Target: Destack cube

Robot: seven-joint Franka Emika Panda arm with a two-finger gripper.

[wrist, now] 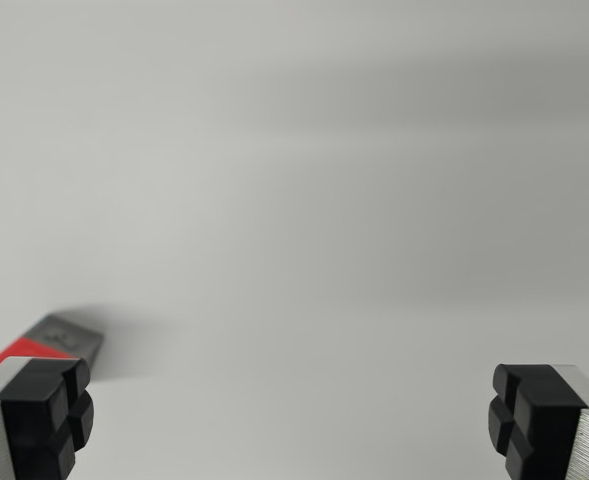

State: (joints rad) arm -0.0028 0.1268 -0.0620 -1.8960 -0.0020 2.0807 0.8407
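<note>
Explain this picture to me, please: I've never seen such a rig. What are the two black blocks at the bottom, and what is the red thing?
The camera sits on the robot arm's wrist, looking past its gripper. The two black blocks are the rubber pads on its two fingers, spread wide apart with nothing between them. Beyond lies a plain pale surface. The red and grey object, at the wrist view's left behind one pad, is probably a cube, but it is mostly hidden. Nothing is held.
</note>
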